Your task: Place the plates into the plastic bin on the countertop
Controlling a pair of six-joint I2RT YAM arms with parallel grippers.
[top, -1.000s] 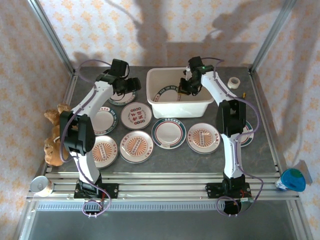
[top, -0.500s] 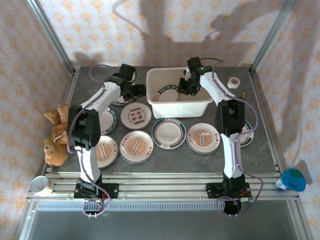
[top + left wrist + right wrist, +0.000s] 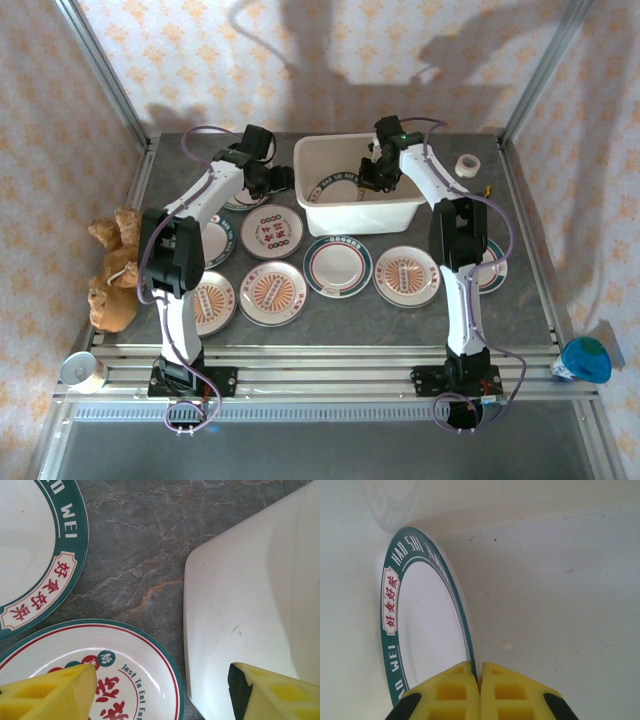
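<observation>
Since a second earlier, my left gripper (image 3: 160,692) had come down a little beside the plastic bin (image 3: 250,590), jaws wide and empty above the countertop (image 3: 150,555). My right gripper (image 3: 479,677) pinched a teal-rimmed plate (image 3: 427,625) by its rim (tilted on edge) inside the bin.

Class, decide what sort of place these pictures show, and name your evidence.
Likely a lab rig staged as a kitchen counter: two robot arms bolted to an aluminium frame, a stone-look countertop, plates beside a bin.
</observation>
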